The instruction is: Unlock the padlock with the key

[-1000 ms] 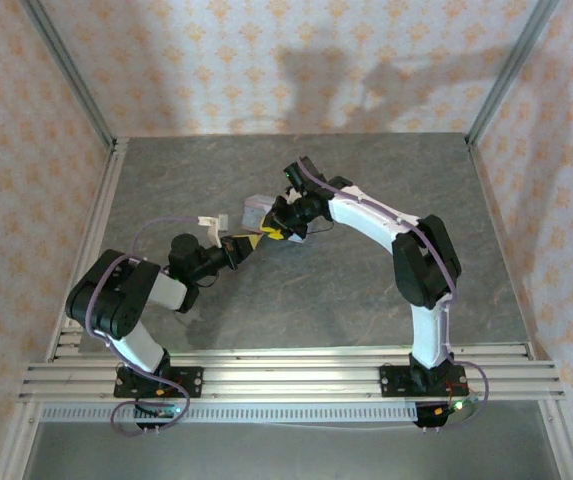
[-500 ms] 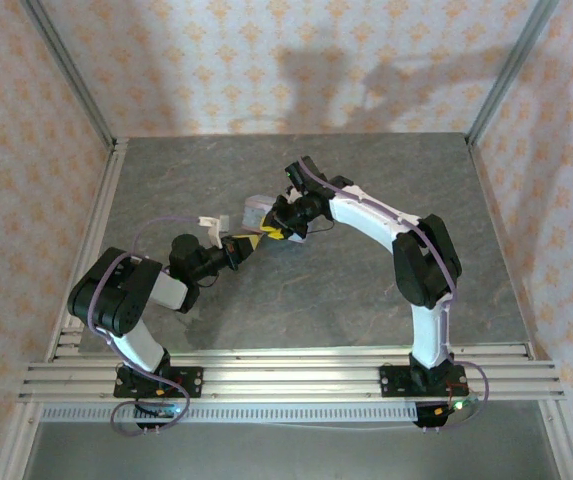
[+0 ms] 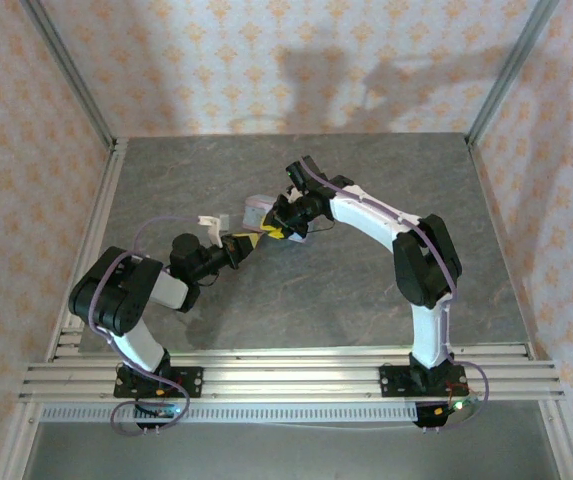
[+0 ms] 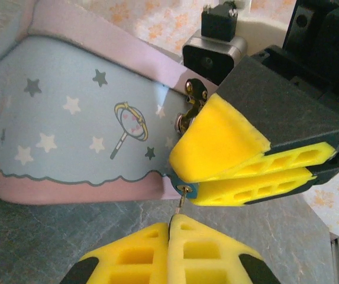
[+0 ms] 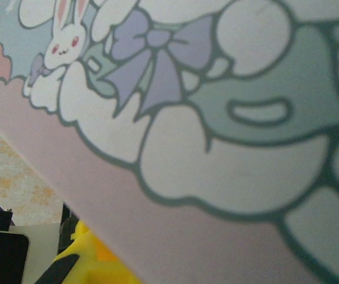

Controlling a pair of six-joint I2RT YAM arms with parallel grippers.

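Your L pincer (image 4: 170,222) is pinched shut on 1 key (image 4: 180,205), tip at the underside of 1 padlock (image 4: 174,176). R pincer (image 4: 183,180) clamps that padlock, just beside 1 tin (image 4: 68,136). All mid-counter (image 3: 366,290), edges well apart, open room near & right.

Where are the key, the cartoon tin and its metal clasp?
key (image 4: 180,201), left wrist view, on its thin shaft.
cartoon tin (image 4: 68,130), left wrist view, on its blue starred side.
metal clasp (image 4: 194,94), left wrist view, on its brassy upper part.
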